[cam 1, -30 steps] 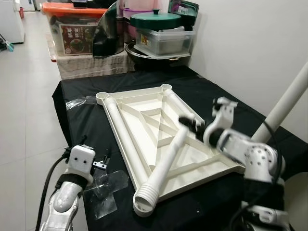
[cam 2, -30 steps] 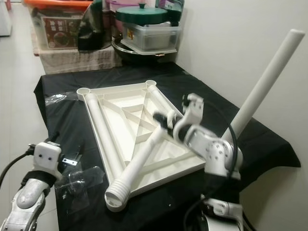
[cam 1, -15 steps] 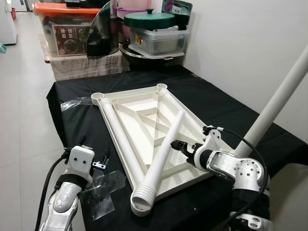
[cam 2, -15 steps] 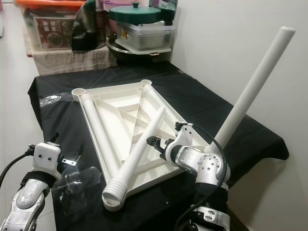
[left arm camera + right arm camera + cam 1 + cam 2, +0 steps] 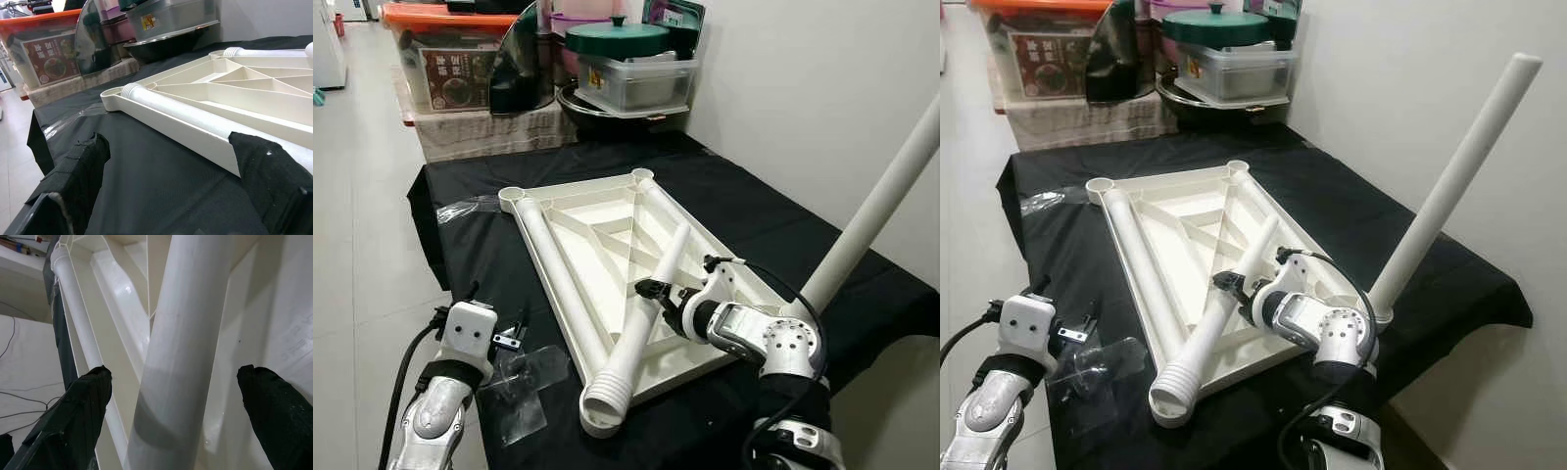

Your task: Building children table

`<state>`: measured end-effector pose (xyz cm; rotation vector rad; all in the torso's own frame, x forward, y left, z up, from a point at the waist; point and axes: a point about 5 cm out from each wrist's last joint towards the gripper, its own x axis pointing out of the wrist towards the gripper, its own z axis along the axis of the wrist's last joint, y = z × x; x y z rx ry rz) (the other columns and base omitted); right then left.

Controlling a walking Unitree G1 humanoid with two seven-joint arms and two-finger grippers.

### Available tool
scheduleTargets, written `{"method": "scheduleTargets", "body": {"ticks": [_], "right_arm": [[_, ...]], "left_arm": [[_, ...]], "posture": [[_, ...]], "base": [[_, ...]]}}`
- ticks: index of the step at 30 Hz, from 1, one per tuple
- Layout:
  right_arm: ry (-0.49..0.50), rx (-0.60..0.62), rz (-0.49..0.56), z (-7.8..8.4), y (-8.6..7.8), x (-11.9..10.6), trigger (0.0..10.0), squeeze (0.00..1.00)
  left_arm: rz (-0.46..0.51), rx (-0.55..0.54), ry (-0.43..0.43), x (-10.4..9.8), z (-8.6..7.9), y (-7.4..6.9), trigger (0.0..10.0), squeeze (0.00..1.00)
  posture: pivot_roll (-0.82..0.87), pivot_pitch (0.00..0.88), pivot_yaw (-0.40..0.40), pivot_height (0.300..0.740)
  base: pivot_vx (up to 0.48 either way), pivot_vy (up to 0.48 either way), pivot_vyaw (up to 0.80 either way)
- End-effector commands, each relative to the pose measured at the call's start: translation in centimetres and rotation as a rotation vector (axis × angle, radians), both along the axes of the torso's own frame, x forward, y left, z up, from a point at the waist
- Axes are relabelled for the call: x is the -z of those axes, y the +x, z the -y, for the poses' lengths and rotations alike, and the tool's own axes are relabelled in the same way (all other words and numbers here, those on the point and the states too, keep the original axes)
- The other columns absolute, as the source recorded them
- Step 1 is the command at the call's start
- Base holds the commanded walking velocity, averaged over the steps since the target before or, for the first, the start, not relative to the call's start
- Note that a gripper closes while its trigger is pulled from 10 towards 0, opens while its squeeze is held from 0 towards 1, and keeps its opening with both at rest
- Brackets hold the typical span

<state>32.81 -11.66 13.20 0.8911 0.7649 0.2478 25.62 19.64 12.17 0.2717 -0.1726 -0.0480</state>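
The right pincer has dropped and now straddles the loose leg, fingers spread, unclenched; a grasp looks imminent.

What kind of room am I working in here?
Probably a home utility or storage corner: a black-draped table, stacked storage bins and a lidded pot behind it, tiled floor.

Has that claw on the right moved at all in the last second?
Yes. The right gripper has dropped and slid left along the loose leg, toward its ribbed end, judged against the tabletop.
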Motion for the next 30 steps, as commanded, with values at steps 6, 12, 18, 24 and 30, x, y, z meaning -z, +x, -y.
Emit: {"method": "scheduleTargets", "body": {"ticks": [6,12,18,24,30], "right_arm": [[0.013,-0.063,-0.031,-1.3,0.2,0.5,10.0,0.00],[-0.022,-0.079,-0.101,-2.2,0.3,2.1,8.1,0.00],[-0.019,-0.097,-0.149,-4.2,0.6,3.6,0.0,0.00],[-0.025,-0.095,-0.154,-4.4,0.7,4.0,0.0,0.00],[-0.016,-0.078,-0.131,-4.0,1.2,3.6,0.0,0.00]], "left_arm": [[0.001,0.010,0.018,-0.1,0.3,0.2,10.0,0.00],[0.000,0.009,0.018,-0.1,0.4,0.3,10.0,0.00],[-0.004,0.001,0.024,0.0,0.5,0.3,10.0,0.00],[-0.008,-0.006,0.029,0.1,0.4,0.3,10.0,0.00],[-0.017,-0.007,0.033,0.4,0.5,0.3,10.0,0.00]], "posture": [[0.06,0.000,-0.134,0.740],[0.06,0.000,-0.142,0.740],[0.07,0.000,-0.154,0.740],[0.07,0.000,-0.157,0.740],[0.06,0.000,-0.153,0.740]], "base": [[0.000,0.000,0.00],[0.000,0.000,0.00],[0.000,0.000,0.00],[0.000,0.000,0.00],[0.000,0.000,0.00]]}}
